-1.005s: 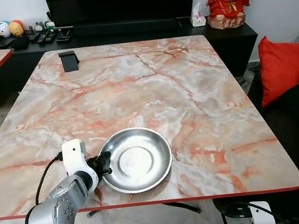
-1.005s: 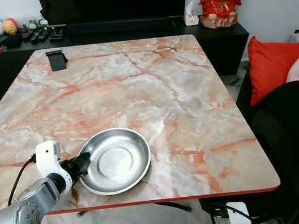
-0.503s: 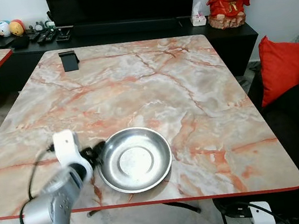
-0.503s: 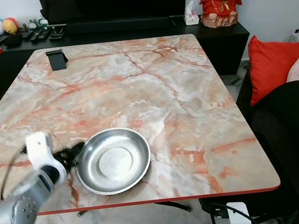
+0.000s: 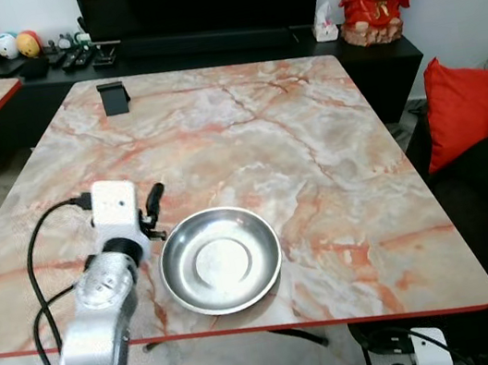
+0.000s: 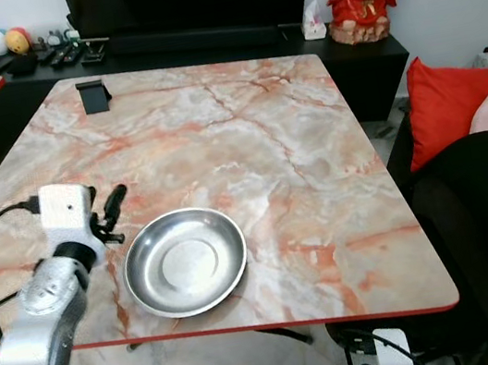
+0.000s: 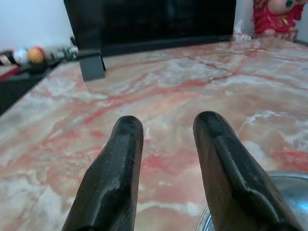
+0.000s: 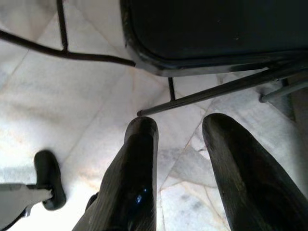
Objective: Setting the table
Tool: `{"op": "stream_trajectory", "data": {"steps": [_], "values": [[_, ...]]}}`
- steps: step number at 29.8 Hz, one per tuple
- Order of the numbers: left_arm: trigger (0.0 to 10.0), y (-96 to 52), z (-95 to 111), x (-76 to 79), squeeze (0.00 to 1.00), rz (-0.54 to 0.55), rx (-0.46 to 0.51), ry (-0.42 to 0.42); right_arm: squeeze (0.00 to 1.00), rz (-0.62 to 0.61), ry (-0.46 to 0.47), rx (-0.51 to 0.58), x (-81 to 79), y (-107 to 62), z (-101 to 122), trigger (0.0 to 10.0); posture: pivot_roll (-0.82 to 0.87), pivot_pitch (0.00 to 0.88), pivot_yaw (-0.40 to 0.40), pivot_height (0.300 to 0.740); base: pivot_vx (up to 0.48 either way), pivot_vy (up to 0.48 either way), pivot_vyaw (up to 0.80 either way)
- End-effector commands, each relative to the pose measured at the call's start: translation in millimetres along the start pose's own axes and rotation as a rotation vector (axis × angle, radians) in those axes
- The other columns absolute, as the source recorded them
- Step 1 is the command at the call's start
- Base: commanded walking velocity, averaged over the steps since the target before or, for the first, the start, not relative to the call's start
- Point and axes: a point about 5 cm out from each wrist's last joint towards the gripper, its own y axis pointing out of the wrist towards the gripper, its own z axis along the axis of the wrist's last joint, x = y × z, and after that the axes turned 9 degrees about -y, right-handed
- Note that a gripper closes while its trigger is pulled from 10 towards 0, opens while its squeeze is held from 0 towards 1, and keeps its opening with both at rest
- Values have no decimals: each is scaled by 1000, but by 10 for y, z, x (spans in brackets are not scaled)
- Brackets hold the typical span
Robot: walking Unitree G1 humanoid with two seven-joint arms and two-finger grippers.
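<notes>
Steel bowl set down near the counter's front edge, left tool clear of it.

The steel bowl [image 5: 221,259] rests flat on the marble counter [image 5: 246,135], within a diner's reach. The left tool [image 5: 151,209] hovers just beside its rim, fingers [image 7: 118,159] apart and empty, apparently having let go. The right tool [image 8: 178,144] hangs low over the floor, fingers apart.

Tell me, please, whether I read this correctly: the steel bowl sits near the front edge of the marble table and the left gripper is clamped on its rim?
Not quite. The steel bowl does sit near the front edge of the marble table, but the left gripper is not on its rim: it is raised beside the bowl, fingers open and holding nothing, as the left eye view shows.
</notes>
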Motion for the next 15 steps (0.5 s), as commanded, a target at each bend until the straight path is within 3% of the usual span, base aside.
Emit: {"op": "stream_trajectory", "data": {"steps": [1,9,15], "values": [[10000,26,26,-5,0,15,24,20,0,-25,33,6,23,-5,-10,10000,126,0,-62,740,0,0,0],[10000,21,41,13,0,11,75,-14,0,-33,49,4,11,-5,-15,10000,120,0,-51,740,0,0,0],[10000,35,39,41,0,6,85,-20,0,-31,51,5,2,-4,-16,10000,120,0,-49,740,0,330,0]]}}
